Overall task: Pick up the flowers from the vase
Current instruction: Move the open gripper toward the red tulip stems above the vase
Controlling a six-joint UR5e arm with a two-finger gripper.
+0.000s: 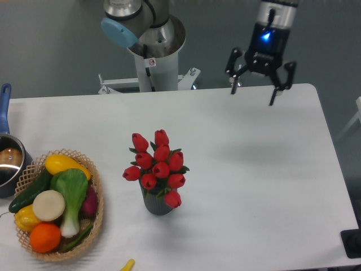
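A bunch of red tulip buds with green leaves, the flowers (158,166), stands upright in a small dark grey ribbed vase (156,204) near the middle of the white table. My gripper (254,93) hangs high above the table's far right side, well away from the flowers. Its two black fingers are spread wide apart and hold nothing.
A woven basket (96,217) of vegetables and fruit sits at the front left. A metal pot (10,164) with a blue handle is at the left edge. The arm's base (152,51) stands behind the table. A small yellow object (127,265) lies at the front edge.
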